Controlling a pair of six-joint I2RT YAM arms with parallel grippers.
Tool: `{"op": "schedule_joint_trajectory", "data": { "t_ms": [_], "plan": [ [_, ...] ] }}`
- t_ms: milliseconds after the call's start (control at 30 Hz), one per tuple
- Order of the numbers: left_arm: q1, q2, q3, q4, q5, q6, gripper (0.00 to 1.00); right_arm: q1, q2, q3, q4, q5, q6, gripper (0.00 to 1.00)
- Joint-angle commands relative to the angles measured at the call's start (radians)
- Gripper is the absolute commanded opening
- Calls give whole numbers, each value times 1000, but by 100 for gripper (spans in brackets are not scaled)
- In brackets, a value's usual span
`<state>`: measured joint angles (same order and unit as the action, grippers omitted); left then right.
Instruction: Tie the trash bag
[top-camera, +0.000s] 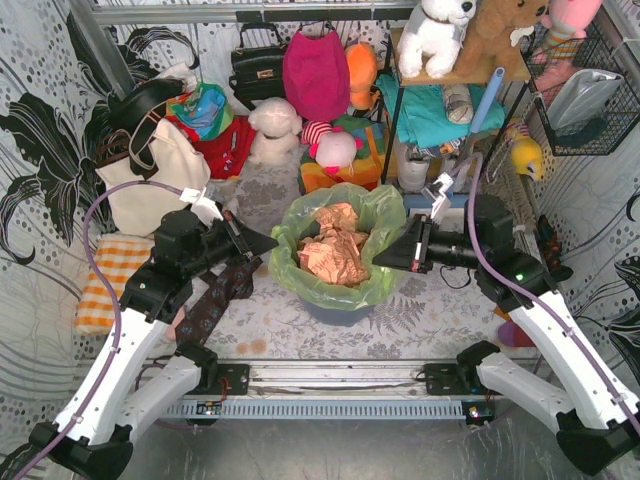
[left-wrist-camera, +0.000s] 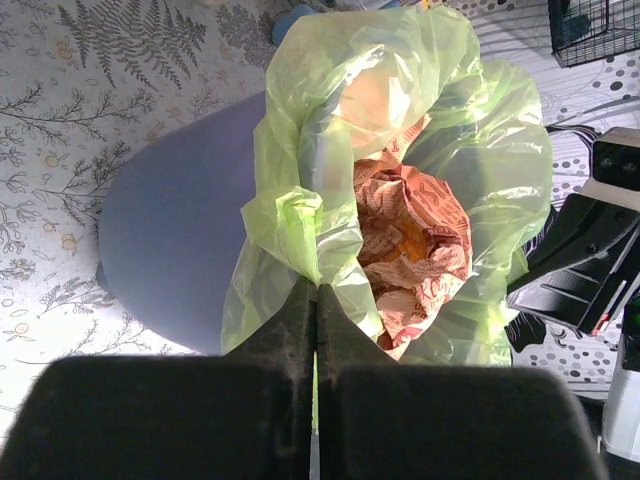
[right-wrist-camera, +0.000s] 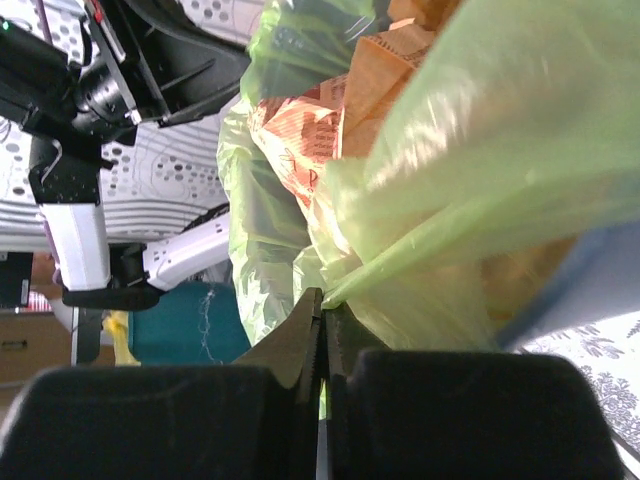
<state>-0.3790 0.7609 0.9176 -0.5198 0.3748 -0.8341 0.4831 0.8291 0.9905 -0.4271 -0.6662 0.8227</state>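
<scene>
- We see the trash bag (top-camera: 383, 212), thin lime-green plastic, at the middle of the table (top-camera: 430, 325) between our two arms. It lines a blue-grey round bin (left-wrist-camera: 165, 250), with its rim folded out over the bin's edge.
- Crumpled orange-brown paper (top-camera: 335, 252) fills the bag and shows through its wide-open mouth, so the mouth is not yet gathered.
- Our left end effector (left-wrist-camera: 316, 290) is closed on the left side of the bag's rim. A sliver of green plastic shows between its fingers, and the film bunches into a fold right at the tips.
- Our right end effector (right-wrist-camera: 320, 298) is also closed, on the opposite side of the rim. A taut green crease runs away from its tips, which we read as the plastic being under a slight pull.
- We judge that the grips sit on opposite sides so that each arm holds its own flap, giving the two ends a knot needs.
- We judge this an early step: both flaps are held, but nothing is lifted free, crossed or knotted.
- The film looks thin and slippery, so we expect it could slide out of a grip or tear under a hard pull. The bin could also tip.
- A white tote bag (top-camera: 150, 185) stands well apart at the far left and is not part of the job.
</scene>
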Motion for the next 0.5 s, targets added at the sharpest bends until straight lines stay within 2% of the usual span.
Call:
{"op": "schedule_joint_trajectory", "data": {
  "t_ms": [0, 167, 300, 467],
  "plan": [
    [-1, -11, -3, 46, 29, -11, 0, 79, 38, -4, 95, 31, 22, 0],
    [-3, -15, 42, 35, 33, -19, 0, 138, 85, 20, 162, 89, 47, 0],
    [-2, -8, 125, 13, 35, -20, 0, 143, 96, 35, 204, 128, 71, 0],
    [-3, -5, 169, 62, 84, -66, 0, 143, 102, 59, 247, 148, 94, 0]
  ]
}}
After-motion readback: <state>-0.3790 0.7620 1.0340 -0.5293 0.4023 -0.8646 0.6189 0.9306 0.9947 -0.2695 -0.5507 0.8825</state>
